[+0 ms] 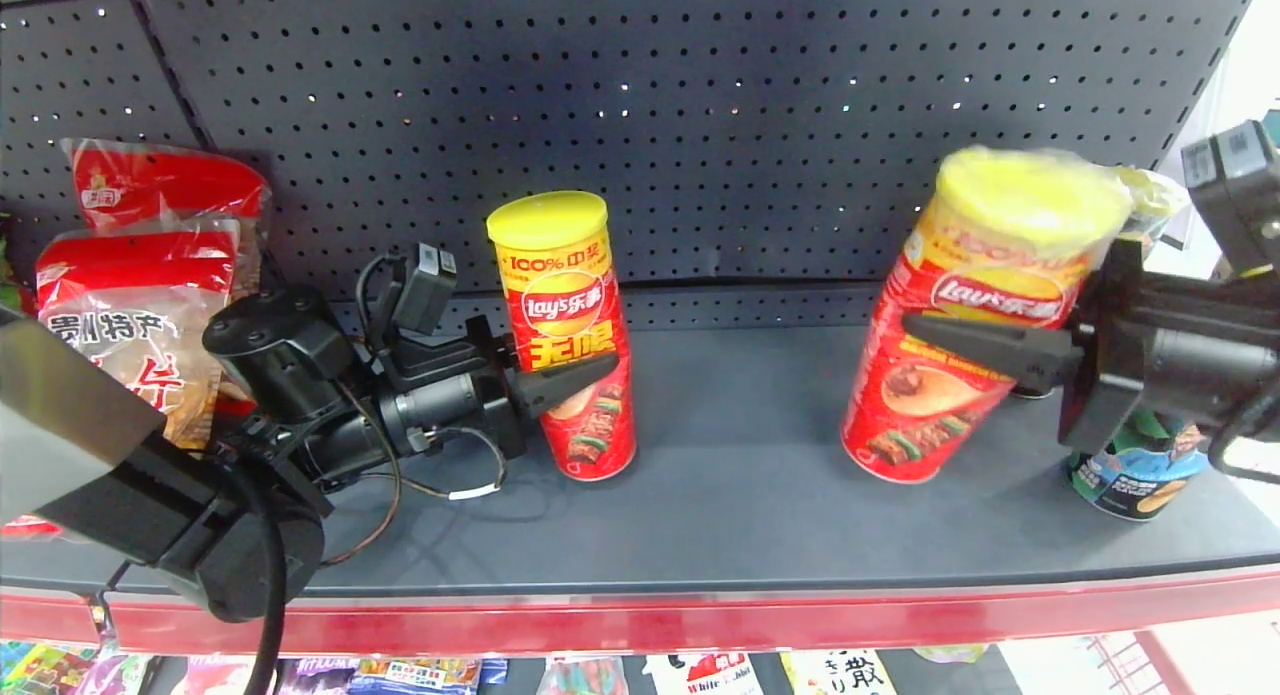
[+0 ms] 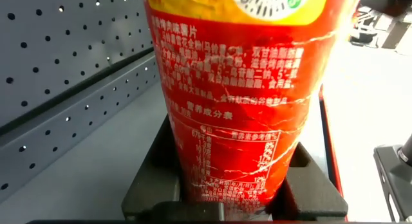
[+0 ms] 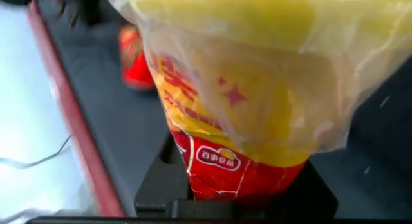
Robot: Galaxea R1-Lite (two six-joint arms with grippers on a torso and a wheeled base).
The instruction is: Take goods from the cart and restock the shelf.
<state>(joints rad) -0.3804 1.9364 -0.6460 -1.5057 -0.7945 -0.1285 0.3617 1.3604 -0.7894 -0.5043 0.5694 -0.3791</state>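
Your left hand (image 1: 585,372) is clenched around the upright chip can (image 1: 565,325), gripping it low on its red body, with one dark finger crossing the front of the label. That can stands on the shelf (image 1: 740,515), left of the middle, its yellow lid up and close to the pegboard back (image 1: 700,95). In the left wrist view the fingers (image 2: 308,180) sit on either side of the can. Your right hand (image 1: 985,347) is grasping the tilted chip can (image 1: 950,325) around its middle. This one leans with its top towards the right and carries a loose clear plastic wrap (image 3: 270,89) over its yellow lid. Its base is at the shelf surface, but you cannot tell whether it touches. The two cans are well apart. Just behind your right hand a green can (image 1: 1135,480) stands on the shelf near its right end. The red snack bags (image 1: 140,275) lean at the left end, beside your left arm. The shelf's red front edge (image 1: 700,620) runs below.
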